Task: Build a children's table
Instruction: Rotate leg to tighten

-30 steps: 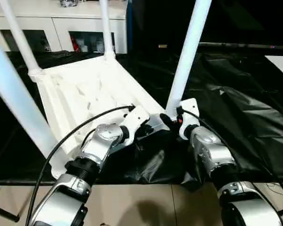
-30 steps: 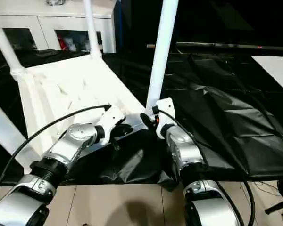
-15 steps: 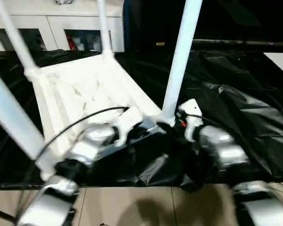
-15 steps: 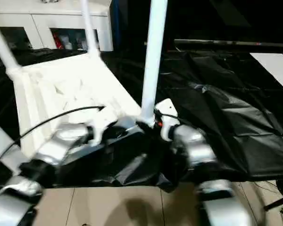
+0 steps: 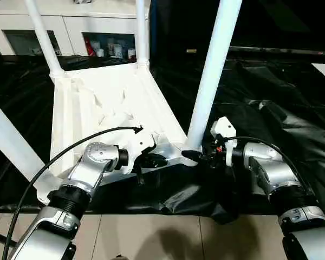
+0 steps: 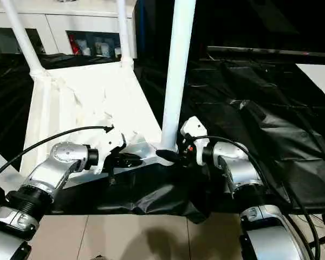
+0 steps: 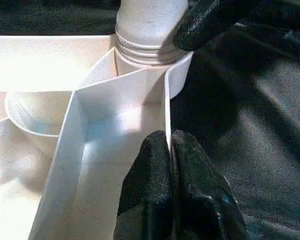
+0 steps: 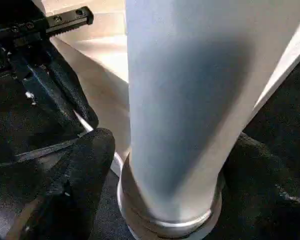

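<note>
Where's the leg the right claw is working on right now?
That leg stands upright in the near right corner socket of the upturned tabletop, with the right claw around its base and the left claw pinching the rim beside it.

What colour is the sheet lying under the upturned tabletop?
Black sheet, seen best in the right eye view.

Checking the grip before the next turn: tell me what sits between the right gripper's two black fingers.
The base of a long white round leg stands between the right gripper's black fingers, seen in the right wrist view.
</note>
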Robot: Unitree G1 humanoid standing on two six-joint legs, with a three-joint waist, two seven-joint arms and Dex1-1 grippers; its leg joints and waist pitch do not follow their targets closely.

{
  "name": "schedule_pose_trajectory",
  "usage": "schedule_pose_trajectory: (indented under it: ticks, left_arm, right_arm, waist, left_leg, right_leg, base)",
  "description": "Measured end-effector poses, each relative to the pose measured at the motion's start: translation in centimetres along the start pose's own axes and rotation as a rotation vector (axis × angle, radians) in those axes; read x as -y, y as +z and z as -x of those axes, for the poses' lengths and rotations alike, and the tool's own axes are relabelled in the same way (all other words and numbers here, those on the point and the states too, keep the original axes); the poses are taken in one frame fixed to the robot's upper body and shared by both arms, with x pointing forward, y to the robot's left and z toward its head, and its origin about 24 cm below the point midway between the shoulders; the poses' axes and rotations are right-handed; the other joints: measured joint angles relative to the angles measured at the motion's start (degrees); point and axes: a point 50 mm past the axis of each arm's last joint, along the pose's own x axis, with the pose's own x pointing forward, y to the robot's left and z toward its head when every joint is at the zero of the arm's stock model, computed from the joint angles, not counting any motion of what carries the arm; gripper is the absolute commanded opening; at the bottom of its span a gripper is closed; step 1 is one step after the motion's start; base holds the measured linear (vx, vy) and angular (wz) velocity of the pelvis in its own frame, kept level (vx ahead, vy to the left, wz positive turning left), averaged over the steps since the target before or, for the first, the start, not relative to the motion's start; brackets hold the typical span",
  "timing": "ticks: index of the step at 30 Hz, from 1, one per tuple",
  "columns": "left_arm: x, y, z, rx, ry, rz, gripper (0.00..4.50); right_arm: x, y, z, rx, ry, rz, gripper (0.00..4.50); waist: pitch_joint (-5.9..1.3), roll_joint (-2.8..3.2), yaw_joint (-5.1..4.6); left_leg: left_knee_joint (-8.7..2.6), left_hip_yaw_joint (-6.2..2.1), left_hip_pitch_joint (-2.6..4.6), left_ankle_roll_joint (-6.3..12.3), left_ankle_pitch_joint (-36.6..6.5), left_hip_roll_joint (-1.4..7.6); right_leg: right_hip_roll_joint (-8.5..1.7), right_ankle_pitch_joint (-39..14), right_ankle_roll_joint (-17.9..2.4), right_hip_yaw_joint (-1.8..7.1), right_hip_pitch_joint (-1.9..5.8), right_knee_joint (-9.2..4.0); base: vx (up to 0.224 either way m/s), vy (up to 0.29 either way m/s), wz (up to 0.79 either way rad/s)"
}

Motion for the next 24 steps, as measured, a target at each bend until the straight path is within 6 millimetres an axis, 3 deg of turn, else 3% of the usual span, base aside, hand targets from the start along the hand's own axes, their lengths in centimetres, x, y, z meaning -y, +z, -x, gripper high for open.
schedule_pose_trajectory:
  ticks: [10, 16, 24]
  left_arm:
    - [0.2, -0.2, 0.2, -0.001, -0.013, -0.001, 0.00]
    - [0.3, -0.1, -0.1, 0.006, -0.003, 0.009, 0.00]
    - [-0.3, 0.7, -2.9, 0.000, 0.147, 0.054, 0.00]
  right_arm:
    - [0.1, 0.0, 0.3, 0.005, 0.017, 0.005, 2.34]
    - [0.1, 0.0, 0.3, 0.015, 0.004, -0.009, 2.12]
    - [0.1, -1.0, -1.3, 0.061, -0.295, -0.120, 2.06]
  waist:
    - [0.00, 0.00, 0.12]
    - [0.00, -0.01, 0.08]
    - [-0.02, -0.02, -0.07]
  left_leg:
    - [0.08, -0.01, -0.01, 0.00, 0.0, 0.01]
    - [0.09, 0.00, 0.02, 0.01, 0.0, 0.01]
    - [0.03, -0.04, 0.40, -0.02, 0.0, -0.03]
  right_leg:
    - [0.00, 0.0, 0.0, 0.00, 0.02, 0.03]
    - [0.00, 0.0, 0.0, 0.00, 0.03, 0.04]
    - [-0.01, 0.0, 0.0, 0.05, 0.40, 0.09]
  base:
    - [0.000, 0.000, 0.00]
    - [0.000, 0.000, 0.00]
    - [0.000, 0.000, 0.00]
